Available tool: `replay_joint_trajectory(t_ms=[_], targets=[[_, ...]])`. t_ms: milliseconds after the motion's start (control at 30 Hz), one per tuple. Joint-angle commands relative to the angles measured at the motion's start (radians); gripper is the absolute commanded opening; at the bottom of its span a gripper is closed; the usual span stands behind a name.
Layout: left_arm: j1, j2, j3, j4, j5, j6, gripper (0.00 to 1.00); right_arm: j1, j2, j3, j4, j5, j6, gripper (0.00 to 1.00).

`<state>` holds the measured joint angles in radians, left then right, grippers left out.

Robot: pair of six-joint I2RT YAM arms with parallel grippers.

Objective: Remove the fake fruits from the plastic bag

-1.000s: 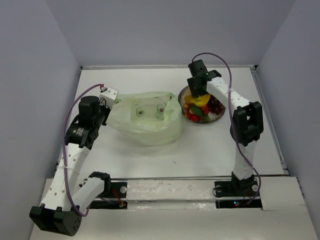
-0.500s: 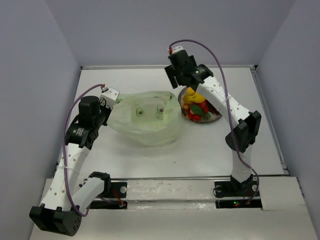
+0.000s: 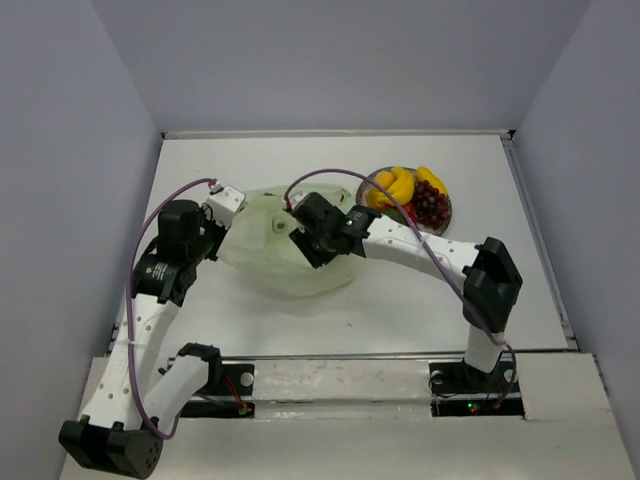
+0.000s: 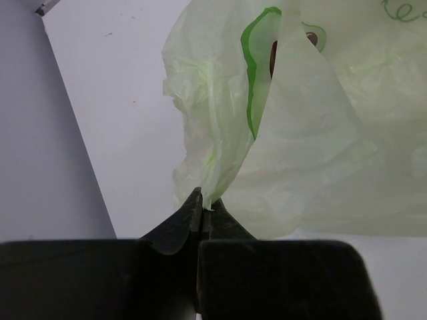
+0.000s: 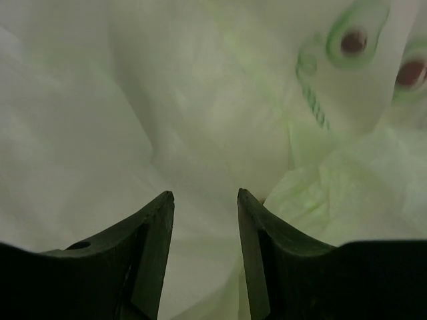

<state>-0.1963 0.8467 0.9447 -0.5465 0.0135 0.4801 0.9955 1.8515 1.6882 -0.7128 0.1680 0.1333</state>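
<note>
On the white bench (image 3: pixel 420 290), the left jaws are pinched shut on a fold of the plastic bag (image 3: pixel 262 268), and the right jaws, slightly open and empty, hang over it, searching for more, I judge. The fake fruits (image 3: pixel 405 190) lie heaped beyond, far right. The next reach must enter the bag's mouth, yet the film hides whether any remains inside.

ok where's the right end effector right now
In the top view the right end effector is mid-table, open and pointing down into the thin translucent pale green plastic bag, just left of the round grey plate.
</note>
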Motion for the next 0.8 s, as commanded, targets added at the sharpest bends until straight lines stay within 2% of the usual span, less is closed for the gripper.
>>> replay_joint_trajectory(t_ms=[0, 167, 333, 367, 433, 467, 500, 567, 667, 767], targets=[[-0.003, -0.06, -0.035, -0.027, 0.04, 0.046, 0.06, -0.015, -0.124, -0.229, 0.016, 0.037, 0.156, 0.48], [-0.003, -0.115, -0.089, -0.073, 0.065, 0.112, 0.06, -0.015, -0.165, -0.413, -0.065, 0.123, 0.32, 0.4], [-0.003, -0.181, -0.162, -0.125, 0.074, 0.205, 0.06, 0.012, -0.23, -0.528, -0.092, 0.194, 0.423, 0.42], [-0.003, -0.189, -0.168, -0.136, 0.088, 0.225, 0.06, 0.023, -0.224, -0.536, -0.102, 0.205, 0.431, 0.44], [-0.003, -0.208, -0.17, -0.168, 0.132, 0.279, 0.07, 0.032, -0.209, -0.565, -0.096, 0.228, 0.483, 0.55], [-0.003, -0.212, -0.169, -0.196, 0.164, 0.311, 0.07, 0.032, -0.212, -0.605, -0.067, 0.232, 0.499, 0.69], [-0.002, -0.212, -0.164, -0.213, 0.178, 0.327, 0.07, 0.032, -0.236, -0.628, -0.051, 0.235, 0.512, 0.76], [-0.002, -0.212, -0.158, -0.242, 0.2, 0.353, 0.07, 0.032, -0.276, -0.677, -0.025, 0.249, 0.551, 0.83], [-0.003, -0.221, -0.173, -0.27, 0.215, 0.379, 0.07, 0.045, -0.395, -0.807, 0.053, 0.275, 0.552, 0.83], [-0.003, -0.233, -0.208, -0.27, 0.215, 0.399, 0.07, 0.045, -0.472, -0.923, 0.131, 0.297, 0.537, 0.79]])
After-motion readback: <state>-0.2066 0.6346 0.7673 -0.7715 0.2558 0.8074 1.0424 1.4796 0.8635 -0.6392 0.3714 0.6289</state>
